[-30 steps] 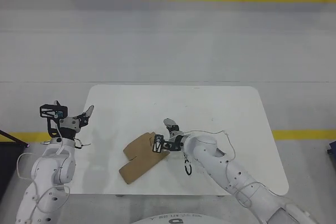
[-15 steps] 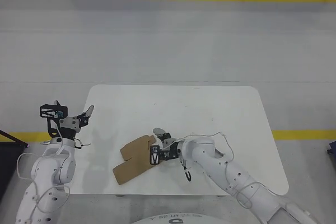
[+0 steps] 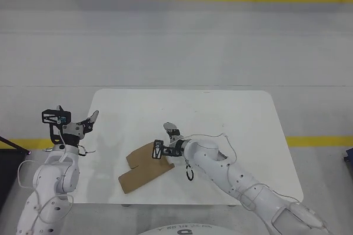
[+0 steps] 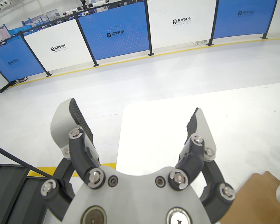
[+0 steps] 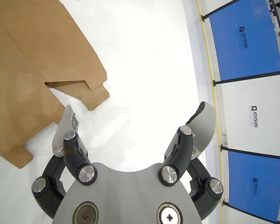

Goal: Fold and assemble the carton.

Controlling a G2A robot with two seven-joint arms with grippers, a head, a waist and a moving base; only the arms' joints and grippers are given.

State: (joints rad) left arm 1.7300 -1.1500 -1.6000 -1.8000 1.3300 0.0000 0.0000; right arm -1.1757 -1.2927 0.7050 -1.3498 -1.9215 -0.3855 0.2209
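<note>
The carton (image 3: 142,167) is a flat, unfolded brown cardboard blank lying on the white table (image 3: 235,117) near its front edge, left of the middle. In the right wrist view the carton (image 5: 37,59) shows its flaps and a notch. My right gripper (image 3: 162,139) hovers at the blank's far right edge, open and holding nothing. One finger (image 5: 65,120) of the right gripper (image 5: 135,108) is over the cardboard's edge, the other over bare table. My left gripper (image 3: 77,116) is raised at the table's left edge, open. A corner of the carton (image 4: 266,192) shows beside the left gripper (image 4: 135,117).
A black frame (image 3: 0,153) stands on the floor left of the table, close to the left arm. A cable loop (image 3: 190,171) hangs from the right arm above the table. A yellow floor line (image 3: 323,141) runs past both sides.
The carton slid a little to the left and toward the front edge along with the right gripper. The right gripper then moved off it toward the far side. The left arm kept still.
</note>
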